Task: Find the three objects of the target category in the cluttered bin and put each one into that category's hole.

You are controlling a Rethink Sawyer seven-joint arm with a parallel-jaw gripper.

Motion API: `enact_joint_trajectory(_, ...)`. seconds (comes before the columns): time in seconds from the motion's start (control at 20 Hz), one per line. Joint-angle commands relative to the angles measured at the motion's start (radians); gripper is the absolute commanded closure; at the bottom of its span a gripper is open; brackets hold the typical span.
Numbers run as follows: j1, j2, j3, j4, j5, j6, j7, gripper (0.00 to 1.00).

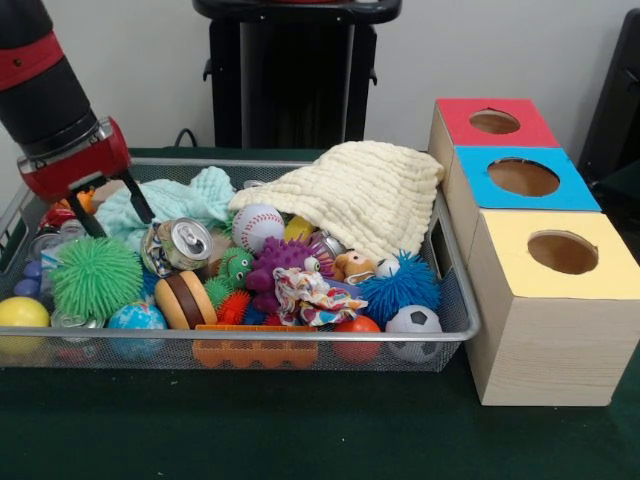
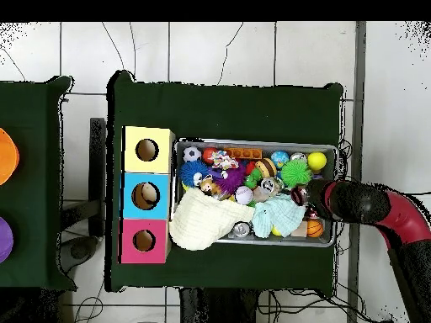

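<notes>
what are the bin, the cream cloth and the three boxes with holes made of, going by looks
Bin: looks like silver metal wire mesh, with toys visible through its walls and a shiny rim. Cream cloth: soft knitted or waffle-weave fabric, ribbed, matte, draping over the rim. Boxes: pale sides with a wood-grain look, possibly wood or laminate; flat matte tops in red, blue and yellow, maybe painted or papered.

Red-and-black gripper point(image 1: 110, 205) hangs over the left end of the wire mesh bin point(image 1: 455, 300), its two dark fingers point(image 1: 137, 197) spread apart, holding nothing. Cream knitted cloth point(image 1: 355, 195) drapes the bin's right rear corner. Three wooden boxes adjoin: red-topped point(image 1: 495, 122), blue-topped point(image 1: 523, 178), yellow-topped point(image 1: 560, 255).
</notes>
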Motion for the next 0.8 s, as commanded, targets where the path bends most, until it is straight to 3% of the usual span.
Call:
enact_joint_trajectory(0.05,0.009,0.012,-0.004,-0.052,-0.095,-0.078,-0.222,0.0)
enact_joint_trajectory(0.3,0.003,-0.046,0.014,0.008,-0.138,-0.159,-0.173,0.0)
enact_joint_trajectory(0.8,0.01,-0.167,0.031,0.073,-0.129,-0.201,-0.134,0.0)
